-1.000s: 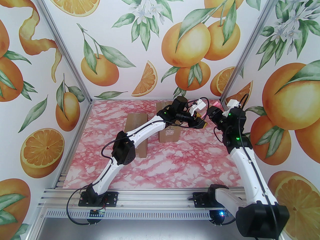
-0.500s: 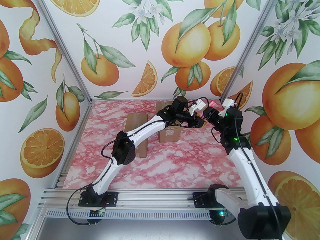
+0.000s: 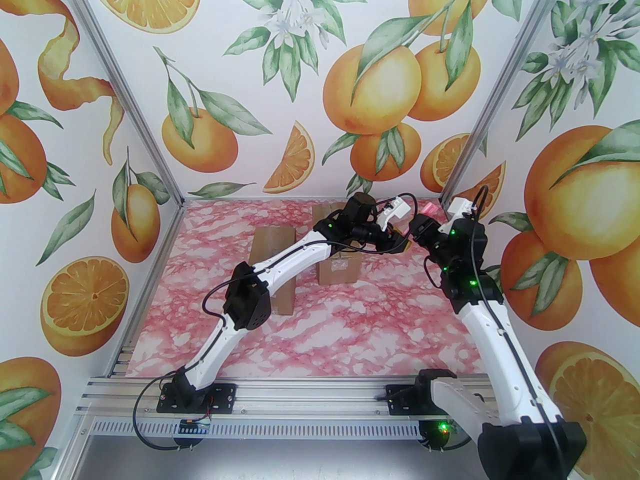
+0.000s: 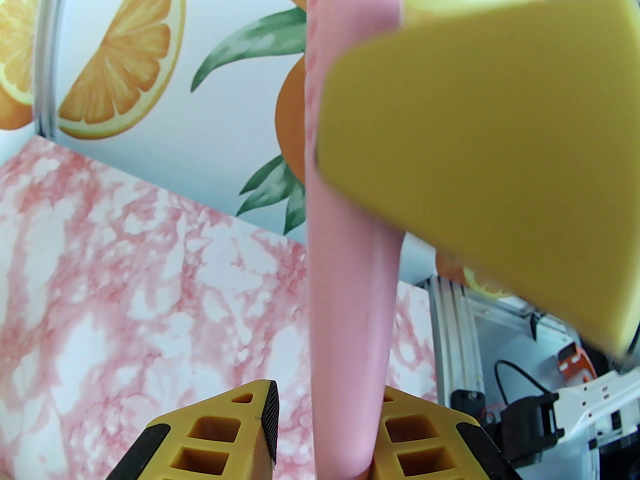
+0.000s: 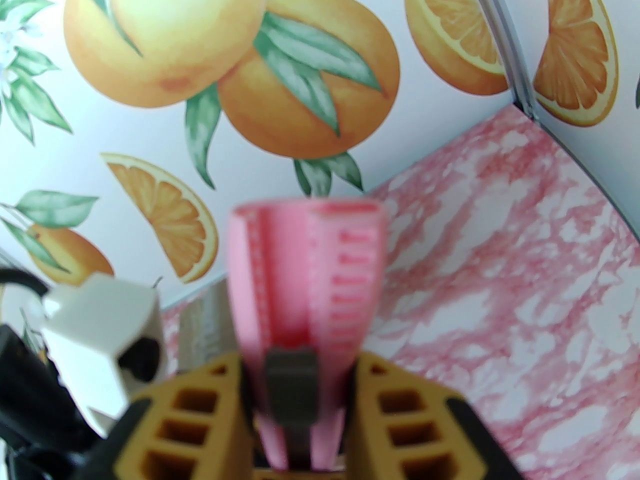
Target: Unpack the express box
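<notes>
A pink utility knife (image 5: 305, 278) stands upright between the fingers of my right gripper (image 5: 300, 393), which is shut on its lower body. My left gripper (image 4: 327, 418) has come around the same knife (image 4: 350, 268): its right finger touches the pink handle, and a narrow gap remains at its left finger (image 4: 265, 418). The two grippers meet above the table's back right, the left gripper (image 3: 402, 244) just left of the right gripper (image 3: 419, 223). The cardboard express box (image 3: 337, 270) lies on the table under the left arm.
A second long cardboard box (image 3: 274, 248) lies left of the first one, partly under the left forearm. The pink marble table (image 3: 350, 328) is bounded by orange-print walls, with an aluminium corner post (image 3: 467, 153) close behind the grippers.
My right arm has carried the knife a little left, toward the left gripper. The left jaws have narrowed around the knife's handle.
</notes>
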